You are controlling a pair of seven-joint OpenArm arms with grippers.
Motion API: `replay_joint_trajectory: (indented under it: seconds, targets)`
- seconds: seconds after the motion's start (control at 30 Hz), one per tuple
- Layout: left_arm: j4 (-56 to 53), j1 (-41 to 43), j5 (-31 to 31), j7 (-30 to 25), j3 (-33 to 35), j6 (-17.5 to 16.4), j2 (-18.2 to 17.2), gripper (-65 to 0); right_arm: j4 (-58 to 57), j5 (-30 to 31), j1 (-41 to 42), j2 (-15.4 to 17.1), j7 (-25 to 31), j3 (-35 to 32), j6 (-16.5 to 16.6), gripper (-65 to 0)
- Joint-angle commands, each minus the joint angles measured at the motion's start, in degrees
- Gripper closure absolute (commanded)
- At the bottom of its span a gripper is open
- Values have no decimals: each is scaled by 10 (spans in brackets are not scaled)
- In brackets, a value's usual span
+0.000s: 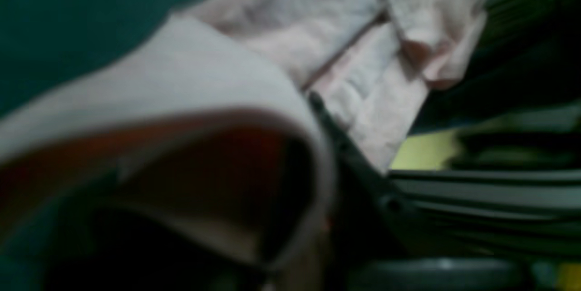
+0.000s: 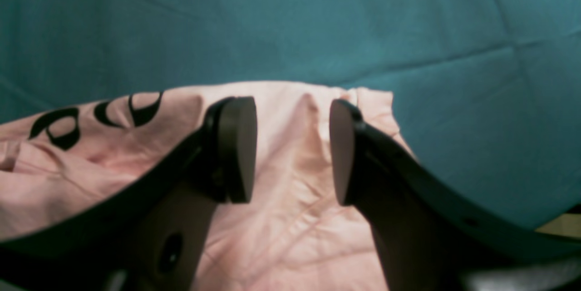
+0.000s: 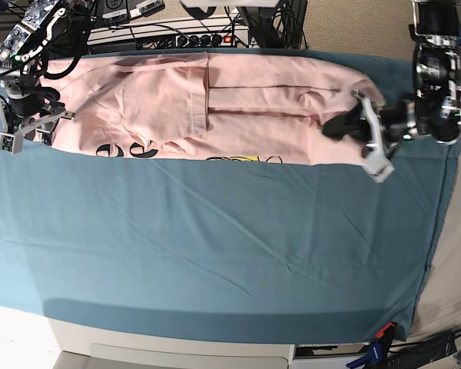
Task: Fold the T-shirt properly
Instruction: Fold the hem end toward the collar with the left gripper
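The pale pink T-shirt [image 3: 215, 108] lies folded in a long band along the far edge of the table, with black lettering and a yellow mark at its near edge. My right gripper [image 2: 292, 150] is open over the shirt's left corner [image 2: 272, 218], pads apart and empty; it also shows in the base view [image 3: 31, 127]. My left gripper [image 3: 339, 123] is at the shirt's right end. In the blurred left wrist view, pink cloth [image 1: 190, 82] is bunched over one black finger [image 1: 345, 150], and the gripper looks shut on it.
A teal cloth sheet [image 3: 215, 246] covers the whole table under the shirt. Cables and power strips [image 3: 169, 31] lie behind the far edge. The left arm's body [image 3: 438, 84] stands at the table's right end.
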Motion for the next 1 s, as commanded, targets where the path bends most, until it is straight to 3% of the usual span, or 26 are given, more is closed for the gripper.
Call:
replay_joint_trajectory:
  seconds: [0.0,0.2,0.37,0.67,0.97]
  targets:
    - [18,-5,8,-27,18,-3,-5,0,9,-6,3,9,19,9,-3,-264]
    - [19,-24,116,-77,133,-3,59,0,4,-24,3,29,21,50,-7,-264]
    - [4,-62,198,-111,189,-3,123,0,-30,-24,3,52,23,89,-8,-264]
    - [-81,-128,206,-111,232,-3,207,0,-140,-2,3,94,31,104,-9,-264]
    - [-131,-135,201,-111,243,2,244,0,-162,9,3,94,48,104,-8,-264]
